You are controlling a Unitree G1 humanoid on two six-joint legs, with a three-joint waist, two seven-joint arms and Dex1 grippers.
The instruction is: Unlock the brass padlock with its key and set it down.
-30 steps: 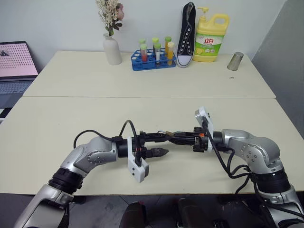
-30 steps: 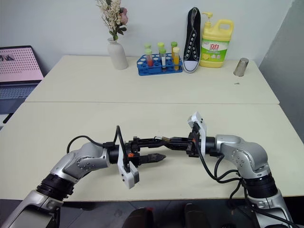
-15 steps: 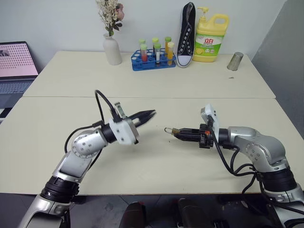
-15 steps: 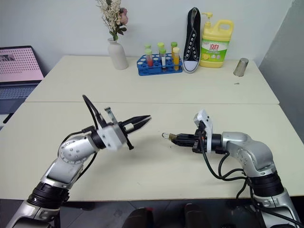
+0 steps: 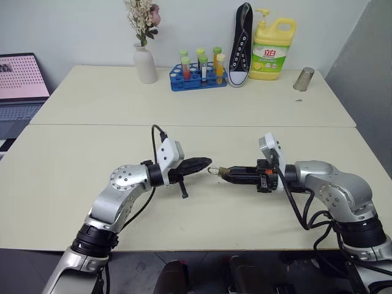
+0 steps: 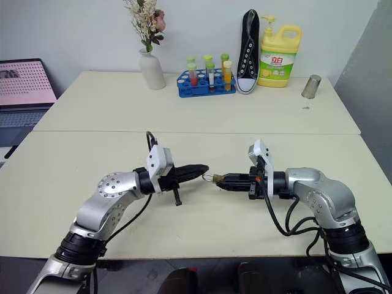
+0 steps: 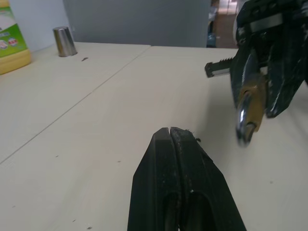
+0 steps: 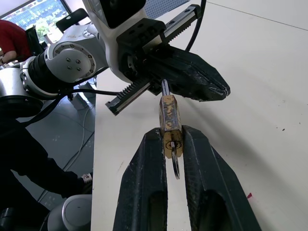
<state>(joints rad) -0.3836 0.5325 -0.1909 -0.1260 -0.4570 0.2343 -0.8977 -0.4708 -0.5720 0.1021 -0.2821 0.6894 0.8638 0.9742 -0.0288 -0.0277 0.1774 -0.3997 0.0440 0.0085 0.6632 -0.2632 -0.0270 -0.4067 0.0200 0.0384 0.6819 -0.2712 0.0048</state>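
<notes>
Above the near table [image 5: 73, 184], the right gripper [image 5: 225, 173] is clamped on the brass padlock [image 8: 170, 126], shackle [image 7: 243, 126] pointing toward nine o'clock. The left gripper [image 5: 205, 162], jaws pressed together and empty, sits just beside the shackle. What may be a small ring [image 8: 175, 166] hangs at the lock's base; the key itself is hard to make out. Best to keep the lock steady and work at its shackle.

Bright, even light; soft shadows
</notes>
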